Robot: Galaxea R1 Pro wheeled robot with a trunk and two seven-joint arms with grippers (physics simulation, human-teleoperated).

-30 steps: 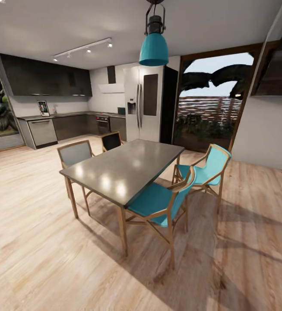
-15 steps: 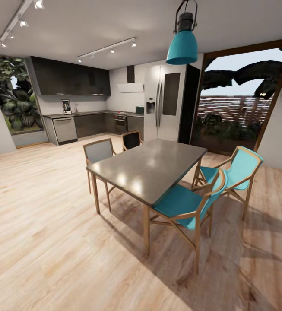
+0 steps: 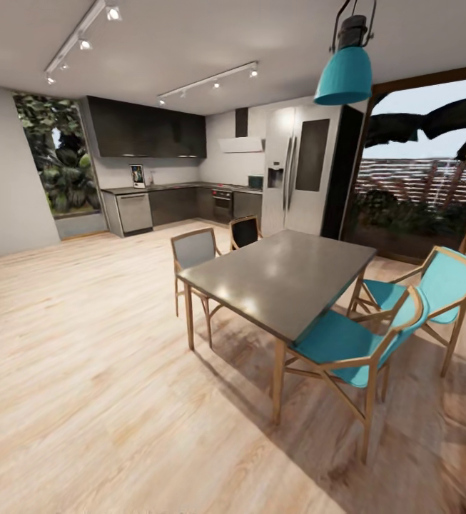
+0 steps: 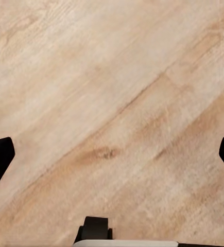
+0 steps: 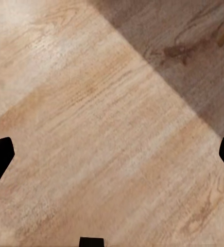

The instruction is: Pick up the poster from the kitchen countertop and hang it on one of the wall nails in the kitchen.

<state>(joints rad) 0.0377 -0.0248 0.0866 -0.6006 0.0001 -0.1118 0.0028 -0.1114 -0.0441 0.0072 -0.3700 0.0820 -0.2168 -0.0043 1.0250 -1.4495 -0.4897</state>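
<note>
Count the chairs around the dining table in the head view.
4: two teal chairs, near one and farther one, on the table's right side; a grey chair and a black chair across it. More may be hidden.

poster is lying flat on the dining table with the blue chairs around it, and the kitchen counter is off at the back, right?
Not quite. In the head view the poster stands upright on the kitchen counter at the back, against the wall, not on the dining table. The blue chairs are indeed at that table.
</note>
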